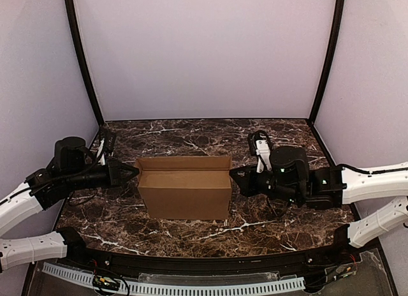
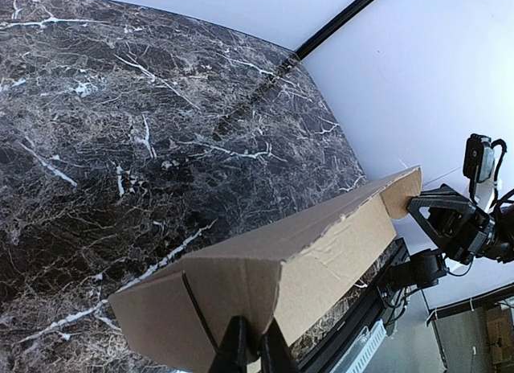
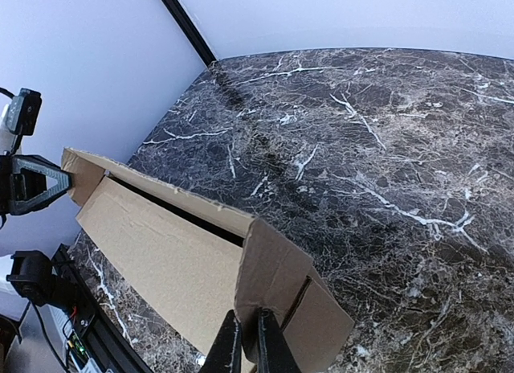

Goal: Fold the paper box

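Paper box (image 1: 185, 195) standing with walls up, top open.
Left gripper (image 2: 254, 341) and right gripper (image 3: 243, 334), nearly closed, are each pinching the end wall at their fingertips; top not yet closed.

You see a dark brown marble tabletop (image 1: 191, 235) with white veins filling the middle of the top view. Behind it, across the upper frame, stands a plain pale back wall (image 1: 204, 53). A black left post (image 1: 84, 60) slants at upper left, and a black right post (image 1: 326, 57) slants at upper right. Along the bottom runs a black rail (image 1: 204, 261), and just below it a white slotted strip (image 1: 210, 288).
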Robot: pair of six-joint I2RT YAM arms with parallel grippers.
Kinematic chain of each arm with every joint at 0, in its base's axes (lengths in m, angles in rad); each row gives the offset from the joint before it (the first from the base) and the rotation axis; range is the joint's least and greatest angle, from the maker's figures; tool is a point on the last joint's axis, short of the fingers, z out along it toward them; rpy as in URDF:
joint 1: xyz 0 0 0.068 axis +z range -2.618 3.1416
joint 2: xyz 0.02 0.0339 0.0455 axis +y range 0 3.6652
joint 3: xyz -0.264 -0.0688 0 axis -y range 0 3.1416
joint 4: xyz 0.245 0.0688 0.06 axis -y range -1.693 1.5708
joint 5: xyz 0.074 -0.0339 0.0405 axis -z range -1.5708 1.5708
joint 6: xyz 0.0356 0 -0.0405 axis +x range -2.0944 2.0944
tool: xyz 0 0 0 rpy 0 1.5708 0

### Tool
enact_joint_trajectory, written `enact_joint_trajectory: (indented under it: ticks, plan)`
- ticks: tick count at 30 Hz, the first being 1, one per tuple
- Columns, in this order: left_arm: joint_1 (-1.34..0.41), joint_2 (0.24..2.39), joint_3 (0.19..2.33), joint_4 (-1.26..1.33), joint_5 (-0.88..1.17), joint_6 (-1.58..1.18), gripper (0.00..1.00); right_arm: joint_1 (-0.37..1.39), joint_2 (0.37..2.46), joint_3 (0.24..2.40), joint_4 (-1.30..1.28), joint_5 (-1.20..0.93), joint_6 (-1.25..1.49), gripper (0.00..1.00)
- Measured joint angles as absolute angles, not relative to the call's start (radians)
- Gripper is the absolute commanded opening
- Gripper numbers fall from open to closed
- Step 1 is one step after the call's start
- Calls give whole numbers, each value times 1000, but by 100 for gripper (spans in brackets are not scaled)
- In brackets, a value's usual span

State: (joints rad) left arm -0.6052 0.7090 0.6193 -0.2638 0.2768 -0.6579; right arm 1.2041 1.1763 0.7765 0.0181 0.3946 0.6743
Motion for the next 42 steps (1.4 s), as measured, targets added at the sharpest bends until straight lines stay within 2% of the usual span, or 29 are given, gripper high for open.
enact_joint_trajectory:
  ticks: [42]
  plan:
    - [-638, 709, 618, -257, 241, -677, 4, 1266, 1191, 768, 28, 525, 727, 4]
